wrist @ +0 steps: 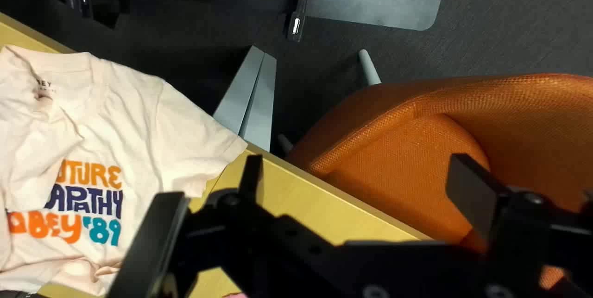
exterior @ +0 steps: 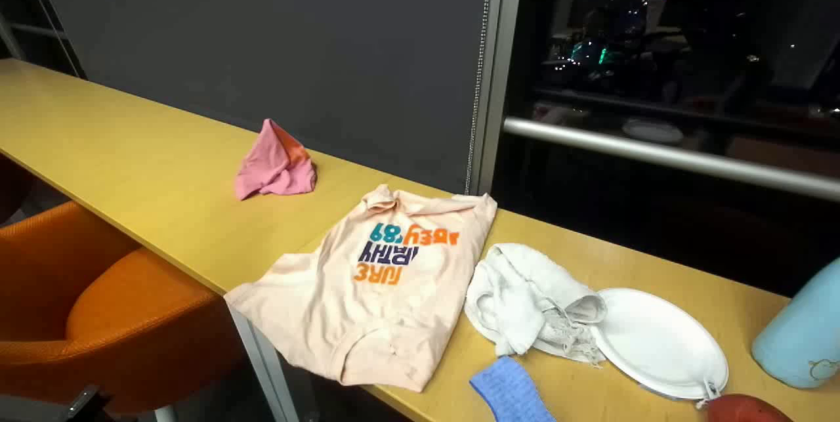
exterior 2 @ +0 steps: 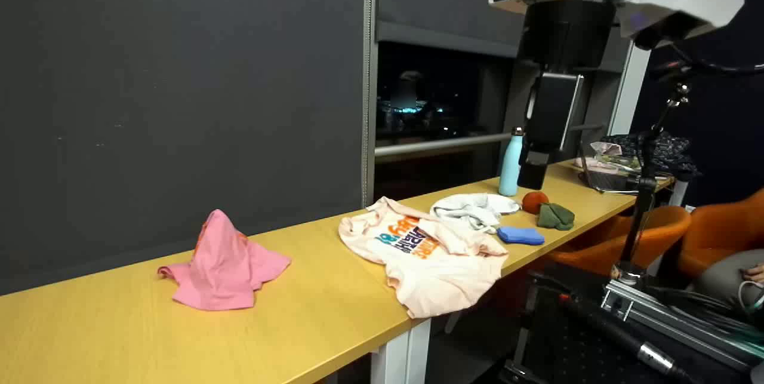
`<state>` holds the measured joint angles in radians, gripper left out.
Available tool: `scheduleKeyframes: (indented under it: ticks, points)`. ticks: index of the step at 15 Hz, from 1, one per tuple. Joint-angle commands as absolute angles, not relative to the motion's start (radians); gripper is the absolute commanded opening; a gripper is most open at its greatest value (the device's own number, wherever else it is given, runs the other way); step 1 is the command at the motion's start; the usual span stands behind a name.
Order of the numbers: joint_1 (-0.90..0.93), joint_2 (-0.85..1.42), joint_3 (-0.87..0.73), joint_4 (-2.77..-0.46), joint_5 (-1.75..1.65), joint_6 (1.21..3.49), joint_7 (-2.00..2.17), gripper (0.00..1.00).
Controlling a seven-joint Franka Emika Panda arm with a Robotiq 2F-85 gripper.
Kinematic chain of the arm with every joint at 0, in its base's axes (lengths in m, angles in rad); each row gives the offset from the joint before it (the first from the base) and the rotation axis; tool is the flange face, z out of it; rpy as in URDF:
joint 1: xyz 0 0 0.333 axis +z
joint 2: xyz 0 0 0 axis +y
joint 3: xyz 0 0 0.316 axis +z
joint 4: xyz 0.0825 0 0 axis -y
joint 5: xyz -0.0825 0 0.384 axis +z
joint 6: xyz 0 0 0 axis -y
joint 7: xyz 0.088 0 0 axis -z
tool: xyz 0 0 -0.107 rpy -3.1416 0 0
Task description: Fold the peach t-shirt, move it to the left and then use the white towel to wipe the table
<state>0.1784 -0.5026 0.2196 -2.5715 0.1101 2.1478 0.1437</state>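
Observation:
The peach t-shirt lies spread on the table, with one side turned in over part of its lettering. Its collar end and a sleeve reach over the front edge. It also shows in an exterior view and at the left of the wrist view. The white towel lies bunched beside the shirt, against a white plate; it also shows in an exterior view and is out of the wrist view. My gripper is open and empty, raised clear of the shirt. In an exterior view, the gripper points down.
A pink cloth stands crumpled left of the shirt. Right of it are a blue cloth, the white plate, a light-blue bottle, a red round object and a green cloth. An orange chair adjoins the front edge.

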Motion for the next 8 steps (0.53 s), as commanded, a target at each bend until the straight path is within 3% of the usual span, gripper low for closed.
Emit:
scheduleKeyframes:
  ticks: [1, 8]
  points:
    - [0.185, -0.502, 0.214, -2.57, 0.106, 2.146, 0.147, 1.0]
    - [0.13, -0.479, 0.198, -2.582, 0.04, 2.231, 0.152, 1.0]
